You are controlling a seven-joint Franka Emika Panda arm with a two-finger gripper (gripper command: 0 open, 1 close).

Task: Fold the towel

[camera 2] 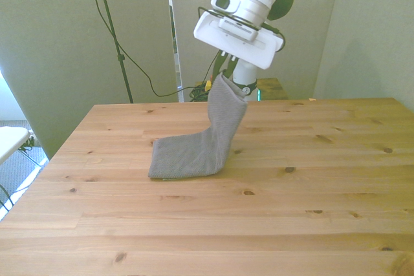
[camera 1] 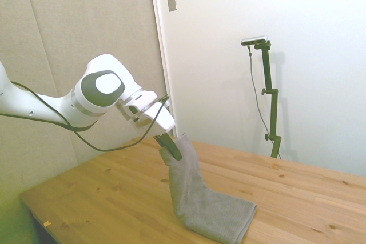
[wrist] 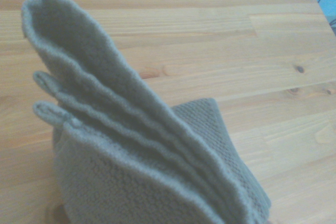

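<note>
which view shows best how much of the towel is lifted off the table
The front view: the towel rises from the table to the gripper, its other end lying flat. The side view shows the same bend, its near corner cut off. The wrist view shows layered edges up close.

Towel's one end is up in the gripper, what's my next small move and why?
Probably carry the gripper toward the towel end resting on the table, then lower. One end hangs lifted in the shut fingers; the other lies flat, so laying it across would complete the fold.

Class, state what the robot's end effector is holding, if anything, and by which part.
The end effector grips the grey terry towel by its raised upper end; the other end lies on the wooden table.
</note>
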